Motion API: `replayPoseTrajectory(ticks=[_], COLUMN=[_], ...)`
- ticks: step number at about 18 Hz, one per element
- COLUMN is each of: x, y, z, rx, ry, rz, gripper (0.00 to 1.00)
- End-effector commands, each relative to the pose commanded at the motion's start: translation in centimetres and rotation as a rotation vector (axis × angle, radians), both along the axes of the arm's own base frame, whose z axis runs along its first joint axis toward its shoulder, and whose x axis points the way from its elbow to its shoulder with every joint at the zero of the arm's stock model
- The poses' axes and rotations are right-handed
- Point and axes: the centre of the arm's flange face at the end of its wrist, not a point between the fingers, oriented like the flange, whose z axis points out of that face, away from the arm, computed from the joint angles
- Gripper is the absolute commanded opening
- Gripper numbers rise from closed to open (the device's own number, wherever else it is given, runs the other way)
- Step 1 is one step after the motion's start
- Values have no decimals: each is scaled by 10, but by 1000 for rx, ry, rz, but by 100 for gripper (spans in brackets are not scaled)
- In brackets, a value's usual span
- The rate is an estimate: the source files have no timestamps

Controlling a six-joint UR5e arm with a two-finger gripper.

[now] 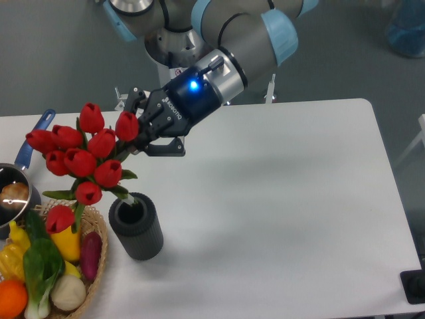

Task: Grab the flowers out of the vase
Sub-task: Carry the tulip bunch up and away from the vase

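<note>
The flowers (pixel 85 158), a bunch of red tulip buds with green stems and leaves, lean to the left above the vase (pixel 137 234). The vase is short, dark grey and ribbed, and stands upright on the white table. The lower stem ends (pixel 126 197) are still at the vase's mouth. My gripper (pixel 137 141) comes in from the upper right and its fingers are closed around the stems just under the buds, a little above the vase.
A wicker basket (pixel 97 274) with vegetables stands right next to the vase on its left. A metal pot (pixel 12 193) with a blue handle (pixel 34 136) sits at the left edge. The robot base (pixel 174 46) is behind the table.
</note>
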Motion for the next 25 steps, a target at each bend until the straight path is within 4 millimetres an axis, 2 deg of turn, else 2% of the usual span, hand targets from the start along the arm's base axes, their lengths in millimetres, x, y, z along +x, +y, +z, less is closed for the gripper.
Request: replayPoseTrajectory(ticks=[3, 8, 10, 13, 16, 21, 25], x=[-9, -52, -70, -86, -96, -114, -123], y=[-7, -40, -53, -61, -68, -84, -94], z=[17, 25, 20, 4, -11, -21, -34], rx=[30, 29, -10, -156, -235, -296, -452], ry=[10, 59, 98, 266, 319, 431, 577], rz=[12, 114, 166, 241, 271, 295, 309], gripper=[0, 0, 0, 0, 0, 0, 0])
